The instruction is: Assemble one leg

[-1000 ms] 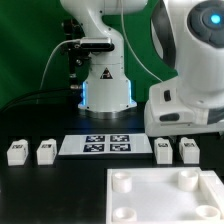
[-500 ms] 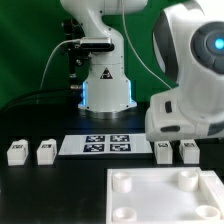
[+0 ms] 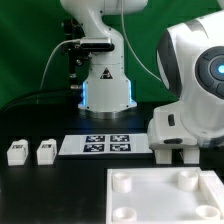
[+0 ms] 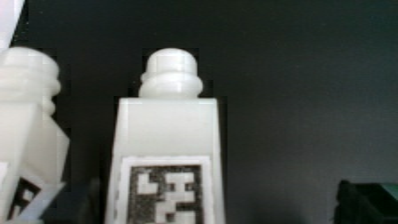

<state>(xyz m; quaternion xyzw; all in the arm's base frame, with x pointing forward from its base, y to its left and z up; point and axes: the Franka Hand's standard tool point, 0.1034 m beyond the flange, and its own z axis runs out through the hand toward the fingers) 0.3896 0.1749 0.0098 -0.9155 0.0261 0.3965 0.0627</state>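
Note:
In the wrist view a white leg point(image 4: 173, 140) with a rounded peg end and a black-and-white tag lies between my gripper's point(image 4: 222, 205) dark fingertips point(image 4: 370, 200). The jaws stand wide apart, and there is a clear gap beside the leg. A second leg point(image 4: 27, 130) lies next to it, outside the jaws. In the exterior view the arm point(image 3: 195, 90) hangs low over the two legs on the exterior view's right and mostly hides them; only a bit point(image 3: 170, 153) shows. Two more legs point(image 3: 16, 152) point(image 3: 45, 151) stand on the left. The gripper's fingers are hidden there.
The marker board point(image 3: 97, 144) lies at the table's middle in front of the robot base point(image 3: 105, 85). The large white tabletop point(image 3: 150, 200) with round corner sockets lies at the front right, close below the arm.
The arm has swung down, and now covers the two right-hand legs that showed before. The other parts have not moved.

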